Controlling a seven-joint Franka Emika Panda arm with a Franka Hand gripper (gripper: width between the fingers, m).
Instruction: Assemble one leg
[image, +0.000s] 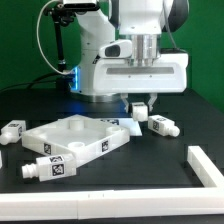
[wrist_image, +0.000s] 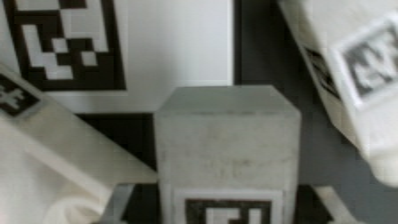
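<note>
My gripper (image: 140, 104) hangs over the far right corner of the large white square panel (image: 75, 135). In the wrist view one leg (wrist_image: 222, 140), a white block with a tag at its near end, stands between my fingers (wrist_image: 128, 205), and the jaws are shut on its sides. My gripper's midpoint (wrist_image: 228, 205) lies on that leg. A second leg (image: 160, 124) lies on the black table just to the exterior view's right of the gripper, and it shows in the wrist view too (wrist_image: 356, 70). A tagged white surface (wrist_image: 71, 45) lies beyond the held leg.
Two more legs lie loose: one at the exterior view's left (image: 15, 130), one in front of the panel (image: 50, 168). A white L-shaped rail (image: 205, 165) borders the table at the right and front. The arm's white base (image: 100, 70) stands behind.
</note>
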